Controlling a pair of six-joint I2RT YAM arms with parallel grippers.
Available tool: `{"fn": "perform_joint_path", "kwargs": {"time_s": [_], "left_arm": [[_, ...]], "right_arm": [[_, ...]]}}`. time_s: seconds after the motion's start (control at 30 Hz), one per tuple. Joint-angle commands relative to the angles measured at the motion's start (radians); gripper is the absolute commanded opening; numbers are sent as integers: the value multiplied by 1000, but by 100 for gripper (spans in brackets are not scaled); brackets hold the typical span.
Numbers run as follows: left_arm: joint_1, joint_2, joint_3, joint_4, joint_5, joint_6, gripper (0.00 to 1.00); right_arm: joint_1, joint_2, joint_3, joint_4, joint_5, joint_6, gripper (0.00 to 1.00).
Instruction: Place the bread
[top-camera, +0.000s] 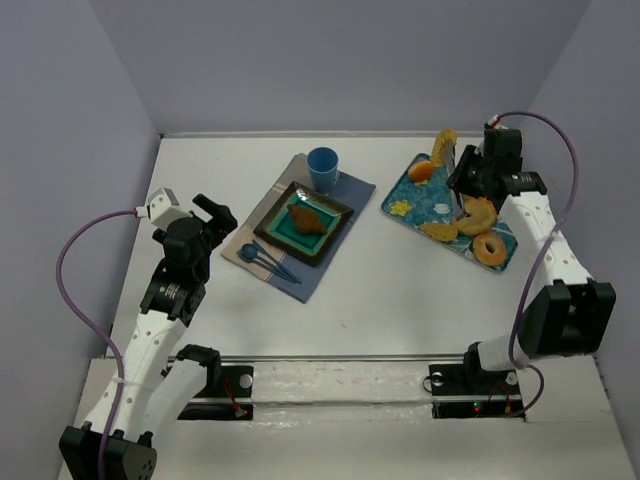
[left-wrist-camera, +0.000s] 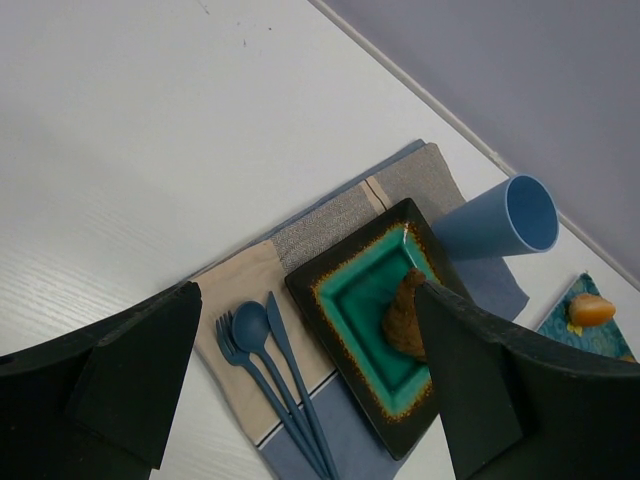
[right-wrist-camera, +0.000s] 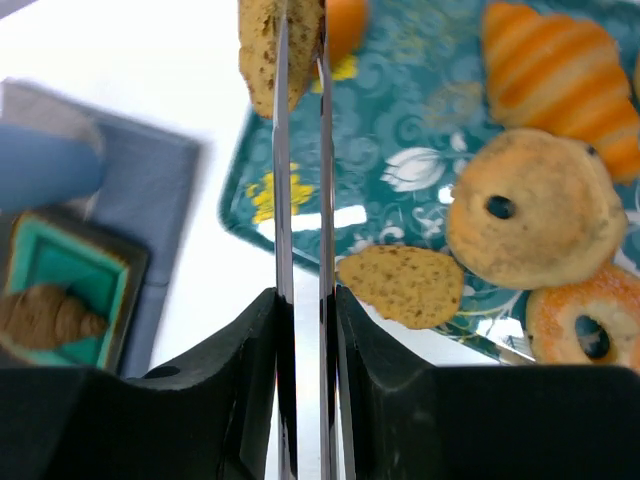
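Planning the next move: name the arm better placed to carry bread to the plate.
Right. The right gripper is shut on tongs holding a bread slice above the tray; the left gripper hangs open, empty.

On the counter (top-camera: 380, 290) a mat (top-camera: 318, 278) lies left of centre, carrying a plate (top-camera: 330, 238) with a croissant (top-camera: 305, 216) on it, a cup (top-camera: 322, 166) behind the plate and cutlery (top-camera: 265, 258) to its left, while a tray (top-camera: 405, 205) of breads (top-camera: 489, 247) sits apart on the right.

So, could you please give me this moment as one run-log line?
right gripper: shut on tongs holding bread slice, over tray | left gripper: open, near placemat | plate: one croissant
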Motion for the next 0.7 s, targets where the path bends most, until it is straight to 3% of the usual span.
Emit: {"fn": "perform_joint_path", "kwargs": {"time_s": [0.0, 0.23, 0.67], "left_arm": [[-3, 7, -8, 47, -6, -2, 99], [-3, -2, -10, 44, 0, 0, 99], [-3, -5, -12, 41, 0, 0, 99]], "right_arm": [[224, -126, -68, 119, -96, -181, 25], [451, -70, -82, 129, -115, -359, 25], [564, 225, 34, 100, 7, -374, 31]]}}
